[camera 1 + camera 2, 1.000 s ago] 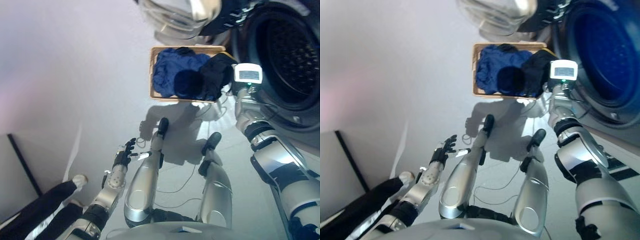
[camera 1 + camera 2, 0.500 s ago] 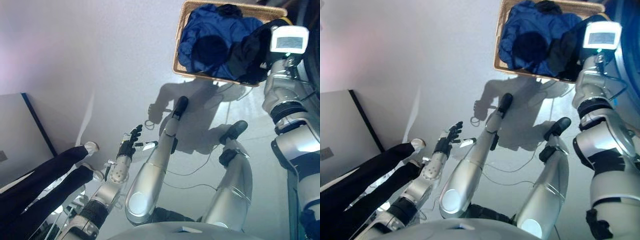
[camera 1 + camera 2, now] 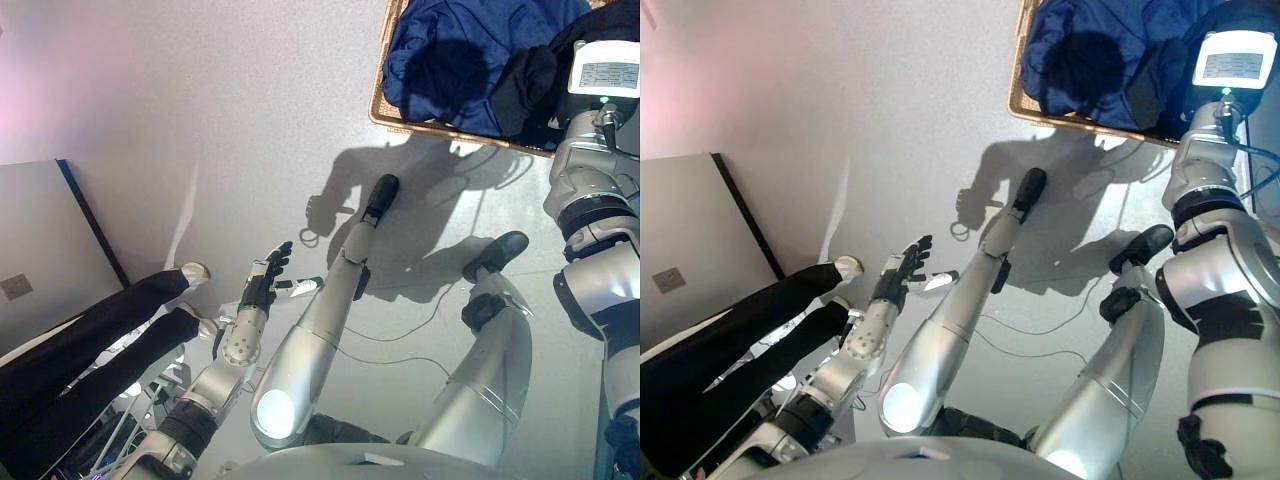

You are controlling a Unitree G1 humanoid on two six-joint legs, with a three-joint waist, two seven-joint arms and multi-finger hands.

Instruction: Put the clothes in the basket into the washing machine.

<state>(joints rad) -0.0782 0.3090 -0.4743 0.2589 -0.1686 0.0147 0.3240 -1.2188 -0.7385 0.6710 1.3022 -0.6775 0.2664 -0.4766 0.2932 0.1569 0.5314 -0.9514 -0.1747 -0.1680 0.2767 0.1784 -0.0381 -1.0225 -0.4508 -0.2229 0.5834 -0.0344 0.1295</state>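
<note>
A wicker basket (image 3: pixel 378 96) stands on the floor at the top right. It holds a blue garment (image 3: pixel 450 45) and a black garment (image 3: pixel 525 90) at its right side. My right arm reaches up to the basket by the black garment, and its hand is hidden behind the wrist and the cloth. My left hand (image 3: pixel 262 290) is open and empty, with its fingers spread, low at the left and far from the basket. It also shows in the right eye view (image 3: pixel 895 285). The washing machine is out of view.
A person's legs (image 3: pixel 90 345) in black trousers with white shoes (image 3: pixel 195 272) stand at the lower left, close to my left hand. A grey panel (image 3: pixel 40 250) with a dark edge lies at the far left.
The camera has swung, so the basket now sits higher and further right and the washing machine has left the view. The right arm stays at the basket; the left hand stays open.
</note>
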